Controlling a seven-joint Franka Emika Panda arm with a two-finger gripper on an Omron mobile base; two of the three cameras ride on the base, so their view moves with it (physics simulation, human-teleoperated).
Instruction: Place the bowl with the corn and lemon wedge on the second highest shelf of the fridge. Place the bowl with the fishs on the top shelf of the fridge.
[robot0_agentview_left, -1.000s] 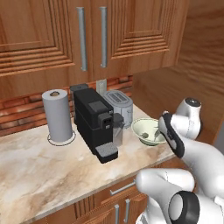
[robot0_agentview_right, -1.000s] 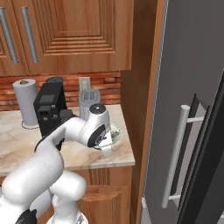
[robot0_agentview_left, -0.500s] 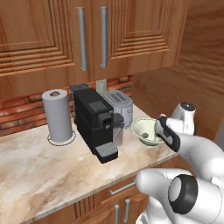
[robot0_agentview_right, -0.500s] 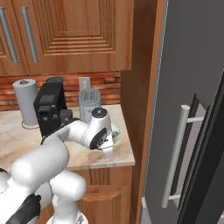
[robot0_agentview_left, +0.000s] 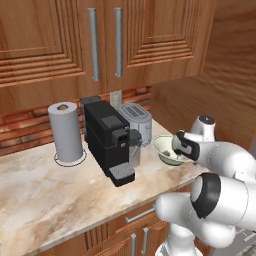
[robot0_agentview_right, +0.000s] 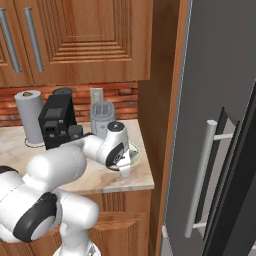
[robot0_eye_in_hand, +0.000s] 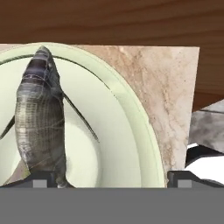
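The bowl with the fishs is a pale green bowl at the counter's right end, beside the toaster; it also appears in the right base view. A grey-silver fish lies inside it. My gripper is open and straddles the bowl's near rim, one fingertip inside by the fish, the other outside over the counter. Nothing is gripped. The fridge stands right of the counter with its silver handle; its shelves are hidden. The bowl with the corn and lemon wedge is out of view.
A black coffee machine, a toaster and a paper towel roll stand along the brick backsplash. A wooden side panel separates the counter from the fridge. Upper cabinets hang overhead. The counter's corner lies just past the bowl.
The hand has shifted slightly left and closer over the bowl's rim, with the wrist coming lower. The gripper stayed open and the bowl has moved slightly right.
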